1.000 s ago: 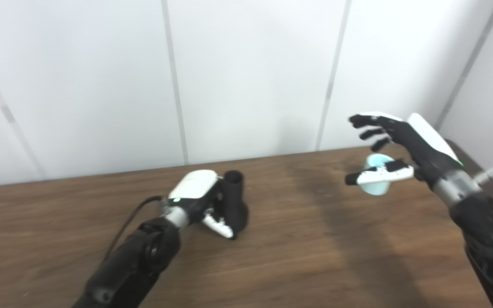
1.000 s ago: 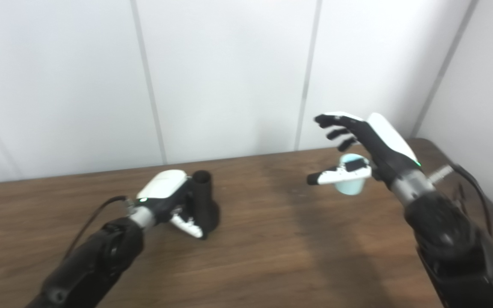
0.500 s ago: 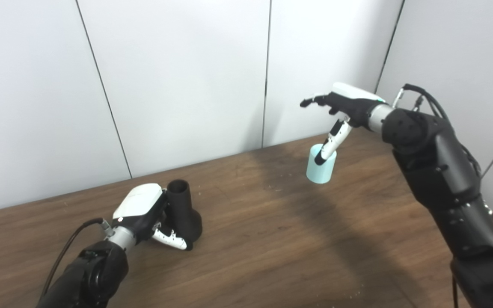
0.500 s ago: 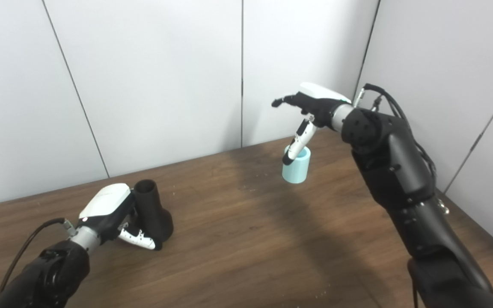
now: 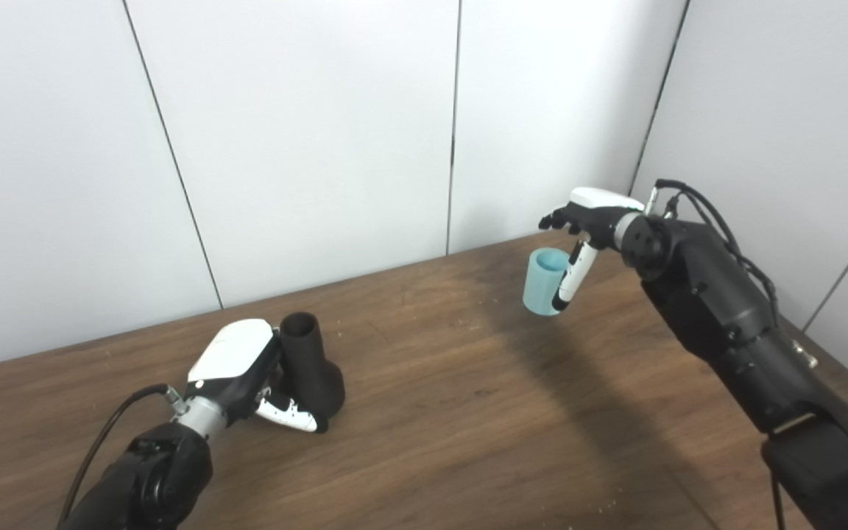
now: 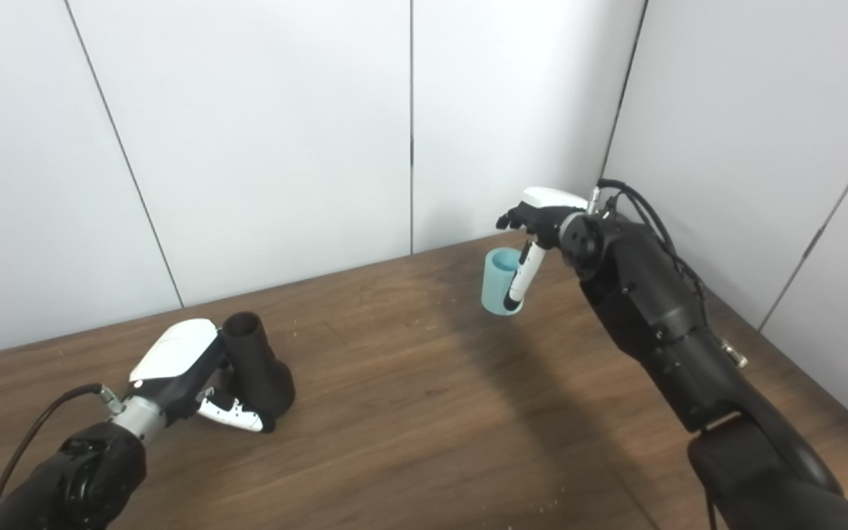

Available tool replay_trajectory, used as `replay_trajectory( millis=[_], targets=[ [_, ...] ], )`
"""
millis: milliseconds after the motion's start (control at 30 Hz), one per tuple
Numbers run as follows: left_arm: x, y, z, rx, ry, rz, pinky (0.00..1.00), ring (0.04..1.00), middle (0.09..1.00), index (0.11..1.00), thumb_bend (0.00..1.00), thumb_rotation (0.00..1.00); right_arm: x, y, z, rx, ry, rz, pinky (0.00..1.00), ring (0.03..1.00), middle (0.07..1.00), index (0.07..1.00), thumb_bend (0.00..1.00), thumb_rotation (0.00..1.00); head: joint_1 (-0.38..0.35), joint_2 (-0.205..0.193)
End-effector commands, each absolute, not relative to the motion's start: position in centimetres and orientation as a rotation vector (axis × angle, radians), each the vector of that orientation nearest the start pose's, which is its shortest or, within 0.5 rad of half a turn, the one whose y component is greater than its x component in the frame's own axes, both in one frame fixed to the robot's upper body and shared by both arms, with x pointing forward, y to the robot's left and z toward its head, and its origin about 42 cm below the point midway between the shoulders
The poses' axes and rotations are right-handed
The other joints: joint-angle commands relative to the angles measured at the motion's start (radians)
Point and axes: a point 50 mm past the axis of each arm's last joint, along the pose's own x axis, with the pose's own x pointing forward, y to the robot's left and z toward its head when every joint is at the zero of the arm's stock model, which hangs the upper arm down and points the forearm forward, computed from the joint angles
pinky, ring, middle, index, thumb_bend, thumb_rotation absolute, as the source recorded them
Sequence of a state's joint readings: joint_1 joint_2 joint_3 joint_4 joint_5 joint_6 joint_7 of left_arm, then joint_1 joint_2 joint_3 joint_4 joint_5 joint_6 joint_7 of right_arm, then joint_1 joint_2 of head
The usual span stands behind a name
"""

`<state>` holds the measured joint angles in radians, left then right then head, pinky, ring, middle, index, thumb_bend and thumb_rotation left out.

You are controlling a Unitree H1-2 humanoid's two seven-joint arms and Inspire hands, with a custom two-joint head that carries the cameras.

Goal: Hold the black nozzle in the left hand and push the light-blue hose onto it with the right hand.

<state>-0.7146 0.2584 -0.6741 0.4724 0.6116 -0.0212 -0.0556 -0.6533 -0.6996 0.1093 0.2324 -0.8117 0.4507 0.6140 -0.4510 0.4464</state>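
The left hand (image 5: pixel 236 364) wraps the black nozzle (image 5: pixel 308 364), which stands on the tabletop (image 5: pixel 453 412) at 8 o'clock with its narrow end up; this probably braces it against the coming push. The light-blue hose (image 5: pixel 543 282) stands upright at 1 o'clock, well apart from the nozzle. The right hand (image 5: pixel 584 228) reaches over it, thumb against the near side, fingers past the far rim. The grip is not yet closed.

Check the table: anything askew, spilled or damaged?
Nothing stands out. The black nozzle stands upright in the left hand; the light-blue hose piece stands upright near the far wall, the right hand closing around it. Only faint specks on the table.
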Motion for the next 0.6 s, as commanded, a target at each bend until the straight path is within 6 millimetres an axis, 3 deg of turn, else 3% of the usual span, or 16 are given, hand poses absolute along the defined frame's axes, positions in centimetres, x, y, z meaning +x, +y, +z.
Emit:
replay_trajectory(
  millis=[0,300,367,433,500,567],
  targets=[
    [40.3,14.9,7.3,1.352,-0.004,-0.835,0.56,0.580,0.536,0.459,0.52,0.00,45.9,-40.8,34.7,-1.355,0.293,-0.107,0.77,0.876,0.891,0.864,0.93,0.11,0.001,0.000],
    [40.2,15.0,7.4,1.350,-0.005,-0.827,0.57,0.579,0.535,0.460,0.52,0.00,46.7,-41.4,33.3,-1.328,0.294,-0.129,0.76,0.871,0.873,0.844,0.92,0.13,0.008,0.008],
    [40.1,14.9,7.4,1.354,-0.002,-0.828,0.57,0.577,0.536,0.459,0.52,0.00,46.8,-41.3,33.2,-1.316,0.255,-0.152,0.73,0.826,0.836,0.818,0.91,0.12,0.010,0.016],
    [40.0,14.9,7.5,1.359,-0.003,-0.829,0.57,0.577,0.537,0.458,0.52,0.00,46.8,-41.1,33.0,-1.324,0.193,-0.173,0.63,0.719,0.771,0.768,0.89,0.10,0.012,0.018],
    [40.0,14.9,7.5,1.364,-0.001,-0.829,0.57,0.575,0.537,0.458,0.52,0.00,46.9,-41.0,32.4,-1.340,0.166,-0.162,0.59,0.688,0.750,0.749,0.88,0.09,0.014,0.020],
    [40.0,15.0,7.7,1.363,0.001,-0.831,0.57,0.573,0.536,0.459,0.52,0.00,47.1,-40.9,31.9,-1.343,0.166,-0.144,0.67,0.687,0.738,0.741,0.88,0.10,0.018,0.027]
  ],
)
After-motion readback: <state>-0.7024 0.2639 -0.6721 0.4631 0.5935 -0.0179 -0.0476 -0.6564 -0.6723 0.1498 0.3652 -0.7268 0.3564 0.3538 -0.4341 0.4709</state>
